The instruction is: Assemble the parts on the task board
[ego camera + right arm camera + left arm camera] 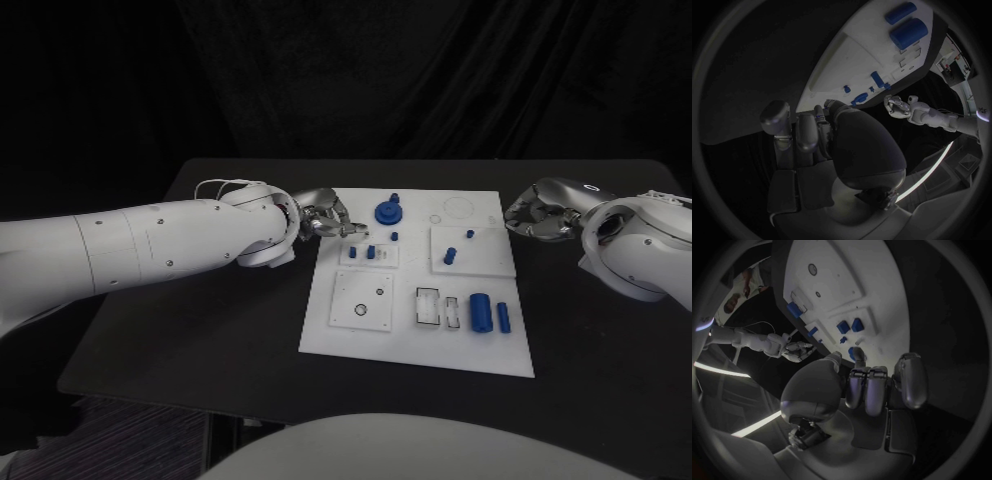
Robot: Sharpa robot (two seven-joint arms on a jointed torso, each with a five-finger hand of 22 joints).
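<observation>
Head view has our left hand [329, 217] and right hand [537, 213] curled empty beside the task board [325, 335], so we judge a part must be picked next.

A black, matte, rectangular table [216, 330] stands before a black, softly folded curtain backdrop [433, 80] that closes off the far side. Dark ribbed flooring [130, 440] shows below the table's near left corner. Thin, curved, bright light strips [720, 371] glow in the dim surrounding room.
</observation>
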